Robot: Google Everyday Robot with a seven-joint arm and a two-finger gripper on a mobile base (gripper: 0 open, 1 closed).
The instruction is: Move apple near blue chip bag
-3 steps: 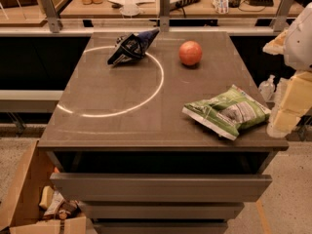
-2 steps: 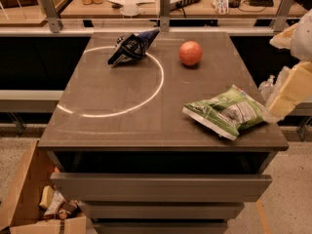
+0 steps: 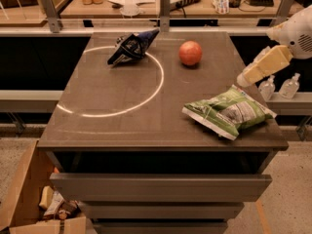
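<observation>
My jaws hang by the right edge of the surface (image 3: 122, 126), raised above it. The apple (image 3: 190, 52) sits to their left and a little farther back, well apart from them. It is round, red-orange and smooth. The blue chip bag (image 3: 132, 46) lies farther left still, beyond the apple. It is dark navy with white markings, wrinkled, and lies flat, tapering to a point at its far right end. Apple and bag do not touch.

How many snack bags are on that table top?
2. The blue chip bag lies at the far left; the green and white bag lies near the front right corner. The gripper hovers by the table's right edge. None seem hidden.
</observation>
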